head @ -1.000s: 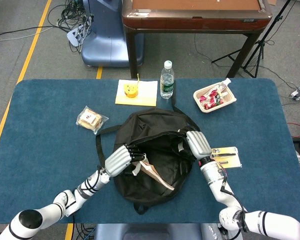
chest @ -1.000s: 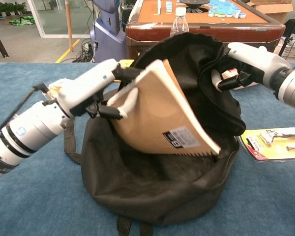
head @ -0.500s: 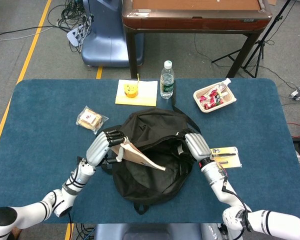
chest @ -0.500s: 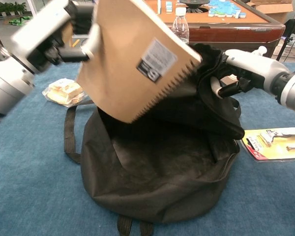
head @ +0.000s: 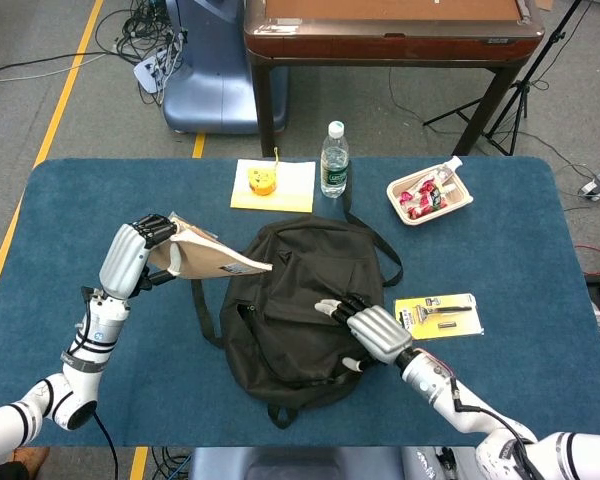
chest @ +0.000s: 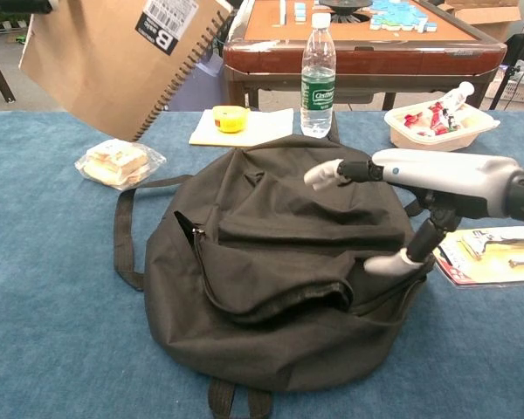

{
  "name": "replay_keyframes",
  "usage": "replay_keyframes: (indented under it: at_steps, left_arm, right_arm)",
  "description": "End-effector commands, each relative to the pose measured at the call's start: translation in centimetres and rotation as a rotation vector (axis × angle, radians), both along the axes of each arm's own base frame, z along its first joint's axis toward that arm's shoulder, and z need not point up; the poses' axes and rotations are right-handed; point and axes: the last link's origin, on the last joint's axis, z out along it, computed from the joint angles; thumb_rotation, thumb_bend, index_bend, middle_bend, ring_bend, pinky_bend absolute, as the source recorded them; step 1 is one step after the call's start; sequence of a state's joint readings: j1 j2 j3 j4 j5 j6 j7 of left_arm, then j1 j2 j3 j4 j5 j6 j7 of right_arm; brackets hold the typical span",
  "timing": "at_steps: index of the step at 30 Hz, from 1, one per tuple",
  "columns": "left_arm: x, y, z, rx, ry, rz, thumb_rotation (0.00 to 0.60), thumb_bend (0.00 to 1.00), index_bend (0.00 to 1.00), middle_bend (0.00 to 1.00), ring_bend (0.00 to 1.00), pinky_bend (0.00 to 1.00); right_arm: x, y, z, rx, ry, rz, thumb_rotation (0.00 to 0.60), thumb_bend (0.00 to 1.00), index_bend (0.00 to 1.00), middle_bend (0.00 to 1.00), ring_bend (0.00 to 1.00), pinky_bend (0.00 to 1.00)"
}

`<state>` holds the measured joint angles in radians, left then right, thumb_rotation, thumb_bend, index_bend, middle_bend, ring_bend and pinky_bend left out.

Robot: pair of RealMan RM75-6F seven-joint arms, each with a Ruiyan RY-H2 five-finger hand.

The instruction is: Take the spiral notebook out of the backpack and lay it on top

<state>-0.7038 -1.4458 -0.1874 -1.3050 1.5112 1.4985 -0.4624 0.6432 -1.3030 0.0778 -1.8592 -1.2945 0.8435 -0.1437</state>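
Observation:
The tan spiral notebook [head: 212, 260] is out of the bag and up in the air, left of the black backpack [head: 300, 300]. My left hand [head: 132, 258] grips its left edge. In the chest view the notebook [chest: 113, 61] fills the top left, tilted, with its wire spine along the lower right edge; the left hand is cut off by the frame there. The backpack [chest: 271, 271] lies slumped on the blue table with its zip opening slack. My right hand [head: 365, 330] is over the bag's right side with fingers spread, holding nothing; in the chest view the right hand [chest: 428, 188] has its thumb down by the fabric.
A water bottle [chest: 318, 74], a yellow object on white paper [chest: 231, 118] and a food tray [chest: 432, 122] stand behind the backpack. A bagged sandwich [chest: 118, 161] lies under the raised notebook. A razor pack [head: 438, 313] lies right of the bag. A brown table [head: 390, 30] stands beyond.
My left hand pulled the notebook out of the backpack and swung it up to the left. My right hand let go of the bag's rim, and the bag collapsed flat.

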Motion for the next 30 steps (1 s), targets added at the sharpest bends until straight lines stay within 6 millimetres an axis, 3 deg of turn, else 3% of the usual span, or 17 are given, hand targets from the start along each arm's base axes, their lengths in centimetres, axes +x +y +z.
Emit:
replay_keyframes:
  at_steps: [1, 10, 17, 24, 27, 30]
  left_arm:
    - [-0.4, 1.2, -0.4, 0.031, 0.073, 0.039, 0.600, 0.66, 0.65, 0.70, 0.53, 0.43]
    - [0.5, 3.6, -5.3, 0.074, 0.289, 0.017, 0.600, 0.66, 0.64, 0.70, 0.53, 0.43]
    - [1.4, 5.0, -9.8, 0.075, 0.400, 0.018, 0.600, 0.66, 0.64, 0.70, 0.53, 0.44]
    - [0.6, 3.7, -13.3, -0.048, 0.448, 0.045, 0.600, 0.63, 0.59, 0.68, 0.53, 0.46]
    - [0.2, 2.6, -13.9, -0.122, 0.470, 0.079, 0.600, 0.56, 0.50, 0.62, 0.49, 0.46]
    - [0.3, 1.2, -13.5, -0.199, 0.508, 0.109, 0.600, 0.42, 0.35, 0.50, 0.41, 0.44]
  right_arm:
    - [0.2, 0.7, 2.2, -0.059, -0.032, 0.035, 0.600, 0.12, 0.00, 0.00, 0.00, 0.00]
    - [-1.3, 0.6, 7.7, -0.294, -0.104, 0.028, 0.600, 0.12, 0.00, 0.00, 0.00, 0.00]
    - [-2.8, 0.3, 10.0, -0.381, -0.108, -0.026, 0.600, 0.12, 0.00, 0.00, 0.00, 0.00]
    - [-4.1, 0.1, 10.8, -0.420, -0.100, -0.065, 0.600, 0.12, 0.00, 0.00, 0.00, 0.00]
    - [-4.5, 0.1, 11.2, -0.433, -0.098, -0.074, 0.600, 0.12, 0.00, 0.00, 0.00, 0.00]
    - [-4.8, 0.1, 11.6, -0.446, -0.089, -0.081, 0.600, 0.12, 0.00, 0.00, 0.00, 0.00]
